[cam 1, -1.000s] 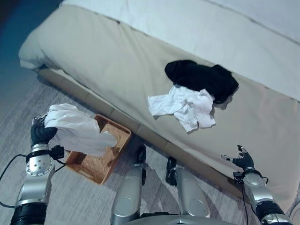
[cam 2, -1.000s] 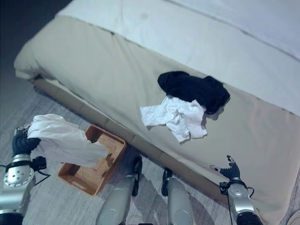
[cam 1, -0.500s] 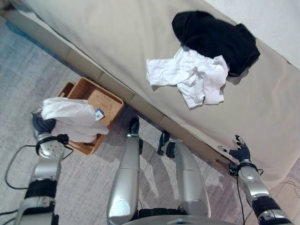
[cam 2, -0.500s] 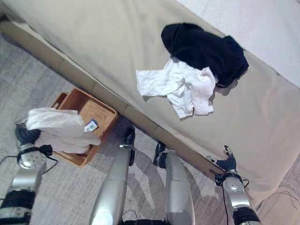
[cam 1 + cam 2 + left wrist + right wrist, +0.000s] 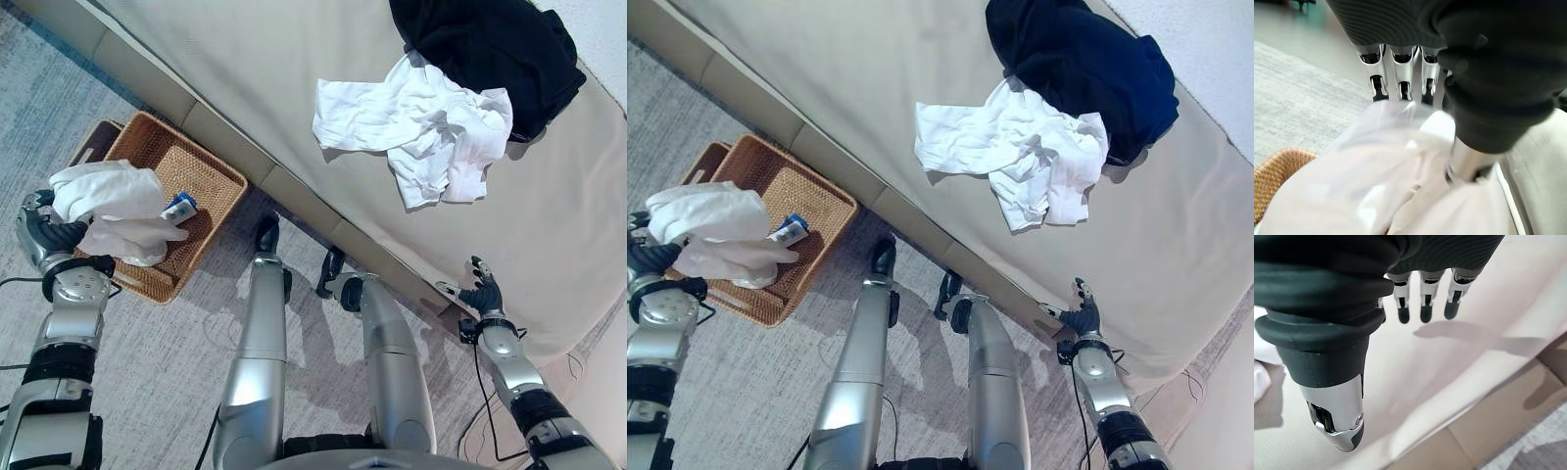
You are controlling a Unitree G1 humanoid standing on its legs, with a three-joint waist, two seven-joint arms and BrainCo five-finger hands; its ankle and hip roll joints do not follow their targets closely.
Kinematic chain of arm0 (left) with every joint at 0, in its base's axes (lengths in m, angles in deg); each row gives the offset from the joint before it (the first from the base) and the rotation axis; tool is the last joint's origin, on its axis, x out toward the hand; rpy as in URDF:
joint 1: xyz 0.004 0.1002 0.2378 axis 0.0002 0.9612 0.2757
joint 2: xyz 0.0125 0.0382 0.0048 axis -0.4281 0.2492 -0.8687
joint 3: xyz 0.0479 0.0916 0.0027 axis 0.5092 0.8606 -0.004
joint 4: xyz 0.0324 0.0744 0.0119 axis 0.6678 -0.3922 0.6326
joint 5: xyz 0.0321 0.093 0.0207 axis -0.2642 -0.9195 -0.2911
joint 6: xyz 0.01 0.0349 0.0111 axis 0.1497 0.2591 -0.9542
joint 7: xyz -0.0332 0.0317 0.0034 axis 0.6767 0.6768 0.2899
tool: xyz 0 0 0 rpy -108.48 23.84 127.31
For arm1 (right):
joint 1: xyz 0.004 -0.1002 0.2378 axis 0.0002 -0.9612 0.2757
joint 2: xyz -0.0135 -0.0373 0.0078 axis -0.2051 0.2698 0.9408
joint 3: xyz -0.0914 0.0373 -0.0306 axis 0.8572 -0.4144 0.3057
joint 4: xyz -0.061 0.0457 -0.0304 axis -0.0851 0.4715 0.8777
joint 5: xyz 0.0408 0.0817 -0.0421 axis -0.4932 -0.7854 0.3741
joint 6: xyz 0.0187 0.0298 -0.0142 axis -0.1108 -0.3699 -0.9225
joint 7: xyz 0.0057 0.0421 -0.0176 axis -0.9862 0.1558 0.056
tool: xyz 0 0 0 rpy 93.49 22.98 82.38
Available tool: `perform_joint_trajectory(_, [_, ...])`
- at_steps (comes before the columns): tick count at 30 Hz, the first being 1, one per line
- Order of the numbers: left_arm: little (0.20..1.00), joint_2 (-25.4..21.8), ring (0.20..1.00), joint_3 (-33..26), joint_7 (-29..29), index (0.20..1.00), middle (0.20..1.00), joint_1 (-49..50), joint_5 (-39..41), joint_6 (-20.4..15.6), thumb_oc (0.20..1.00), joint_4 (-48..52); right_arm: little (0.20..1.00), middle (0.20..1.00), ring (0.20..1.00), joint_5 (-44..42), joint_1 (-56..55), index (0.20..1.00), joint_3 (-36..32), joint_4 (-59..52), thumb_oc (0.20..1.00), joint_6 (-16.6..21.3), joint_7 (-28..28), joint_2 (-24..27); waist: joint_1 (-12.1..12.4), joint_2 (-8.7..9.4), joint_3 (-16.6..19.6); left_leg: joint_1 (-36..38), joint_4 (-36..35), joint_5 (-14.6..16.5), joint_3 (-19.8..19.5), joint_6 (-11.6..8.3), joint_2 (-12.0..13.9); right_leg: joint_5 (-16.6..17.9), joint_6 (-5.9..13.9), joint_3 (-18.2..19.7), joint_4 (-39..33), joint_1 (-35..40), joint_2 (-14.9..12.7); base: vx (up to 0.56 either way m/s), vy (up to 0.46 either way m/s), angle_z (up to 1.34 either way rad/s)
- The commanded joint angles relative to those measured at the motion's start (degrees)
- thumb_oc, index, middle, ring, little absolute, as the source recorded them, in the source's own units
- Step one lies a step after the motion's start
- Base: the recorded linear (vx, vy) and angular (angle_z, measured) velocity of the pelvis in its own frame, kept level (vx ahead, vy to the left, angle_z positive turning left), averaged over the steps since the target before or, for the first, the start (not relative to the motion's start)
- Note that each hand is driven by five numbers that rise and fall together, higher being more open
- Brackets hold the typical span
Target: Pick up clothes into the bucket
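1. The big bed (image 5: 245, 69) runs slantwise across the room, with a tan cover ending above a panelled base on the grey carpet (image 5: 157, 392).
2. On the bed lies a black garment (image 5: 490, 44), and a crumpled white garment (image 5: 421, 122) sits just below it, touching it. The white one is spread long across the bed, one end toward the basket side and the other toward the black one.
3. A woven basket (image 5: 211, 181) stands on the carpet right by the bed. A small blue and white thing (image 5: 178, 207) shows inside it (too small to tell what it is).
4. The left hand (image 5: 44, 235) is letting go of a white cloth (image 5: 118, 196) bunched up over the basket's near edge. The cloth's long side reaches from the hand toward the bed.
5. The left wrist view shows up close that the fingers (image 5: 1400, 68) are straight and opening over the cloth, letting it go; the head views only show the bundle.
6. The right hand (image 5: 480, 294) is near the bed's edge, holding nothing. Its wrist view shows the fingers (image 5: 1422, 301) hanging straight and loose over the tan cover.
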State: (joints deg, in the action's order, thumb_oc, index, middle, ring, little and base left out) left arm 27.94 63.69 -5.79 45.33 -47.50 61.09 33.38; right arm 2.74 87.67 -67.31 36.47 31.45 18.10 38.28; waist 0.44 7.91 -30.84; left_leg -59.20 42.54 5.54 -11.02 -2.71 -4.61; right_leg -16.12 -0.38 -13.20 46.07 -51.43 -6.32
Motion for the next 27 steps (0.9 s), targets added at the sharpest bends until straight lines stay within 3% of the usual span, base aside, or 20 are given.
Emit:
perform_joint_trajectory(1, [1.0,-1.8,1.0,-0.8,-3.2,1.0,1.0,0.9,-2.1,-0.5,1.0,0.4,1.0,1.0,1.0,-1.3,-2.9,1.0,-0.3,-1.2,1.0,1.6,1.9,1.3,0.1,-0.01,1.0,1.3,1.3,3.5,0.8,4.41,-1.4,8.7,4.4,2.3,-9.1,0.4,-1.9,0.0,0.0,0.0])
perform_joint_trajectory(10, [1.0,-2.4,1.0,1.9,-2.6,1.0,1.0,1.9,-10.5,2.0,1.0,0.1,1.0,1.0,1.0,-1.2,-2.3,1.0,-1.0,-1.3,1.0,2.5,2.0,1.4,-0.3,-0.72,1.0,4.3,-2.7,2.3,2.0,4.27,-1.3,9.8,4.36,3.2,-12.5,2.5,-1.8,0.0,0.009,-0.03])
perform_joint_trajectory(14, [1.0,1.2,1.0,-0.1,-3.1,1.0,1.0,5.3,-9.6,2.6,1.0,1.0,1.0,1.0,1.0,-1.0,-2.7,1.0,-1.4,-1.1,1.0,1.7,2.3,0.4,-0.1,-1.63,1.0,8.1,-6.6,1.2,2.7,4.18,-0.9,10.4,4.44,3.5,-15.0,5.3,-1.9,0.0,-0.014,-0.05])
perform_joint_trajectory(16, [1.0,7.4,1.0,-1.2,-3.3,1.0,1.0,7.7,-4.3,0.1,1.0,0.6,1.0,1.0,1.0,-1.2,-2.4,1.0,-2.0,-0.3,1.0,0.6,2.7,-0.7,0.4,-2.75,1.0,12.9,-10.6,0.1,3.5,4.2,-1.0,10.9,4.51,4.2,-17.3,8.9,-2.0,0.01,-0.005,-0.05])
perform_joint_trajectory(17, [1.0,7.5,1.0,-1.2,-3.3,1.0,1.0,7.9,-4.3,0.1,1.0,0.7,1.0,1.0,1.0,-1.2,-2.5,1.0,-2.0,-0.3,1.0,0.6,2.7,-0.6,0.4,-2.79,1.0,13.1,-10.8,0.0,3.5,4.2,-1.0,10.9,4.51,4.2,-17.4,9.1,-2.0,0.01,-0.011,-0.08])
perform_joint_trajectory(19, [1.0,13.1,1.0,-1.5,-0.6,1.0,1.0,9.7,3.2,-3.7,1.0,1.1,1.0,1.0,1.0,-1.5,-2.1,1.0,-2.7,0.1,1.0,-0.2,2.7,-1.2,0.5,-3.98,1.0,17.5,-14.0,-1.0,4.1,4.32,-1.2,11.3,4.48,4.8,-18.9,12.6,-2.1,-0.01,0.035,-0.09])
perform_joint_trajectory(20, [1.0,17.3,1.0,-0.7,6.3,1.0,1.0,9.9,12.8,-8.1,1.0,-1.4,1.0,1.0,1.0,-1.9,-1.4,1.0,-3.5,0.4,1.0,0.0,2.2,-1.6,0.2,-4.96,1.0,21.1,-18.2,-4.2,4.9,4.31,-1.4,13.4,4.13,4.8,-21.5,15.5,-2.2,0.04,0.037,-0.1])
perform_joint_trajectory(21, [1.0,17.3,1.0,-0.6,6.3,1.0,1.0,10.0,12.8,-8.1,1.0,-1.5,1.0,1.0,1.0,-1.9,-1.6,1.0,-3.4,0.5,1.0,0.0,2.2,-1.5,0.2,-4.95,1.0,22.4,-18.0,-2.4,4.6,4.16,-1.4,11.8,4.55,5.3,-21.0,16.5,-2.1,-0.03,0.027,-0.15])
perform_joint_trajectory(22, [1.0,19.5,1.0,1.5,11.1,1.0,1.0,11.6,14.5,-9.1,1.0,-3.3,1.0,1.0,1.0,-2.1,-1.7,1.0,-4.5,1.1,1.0,0.5,1.1,-1.8,0.0,-6.16,1.1,27.5,-22.6,-5.5,5.1,3.99,-1.4,13.9,4.35,5.1,-24.2,21.1,-2.1,0.04,-0.004,-0.12])
perform_joint_trajectory(27, [1.0,22.8,1.0,4.2,16.3,1.0,1.0,14.1,13.7,-8.8,1.0,-7.3,1.0,1.0,1.0,-1.9,-3.6,1.0,-6.0,4.1,1.0,0.9,-1.0,-3.1,-0.9,-7.7,3.3,37.1,-29.6,-7.3,5.1,3.15,-0.9,14.6,4.85,5.0,-28.9,29.3,-2.0,0.08,-0.033,-0.04])
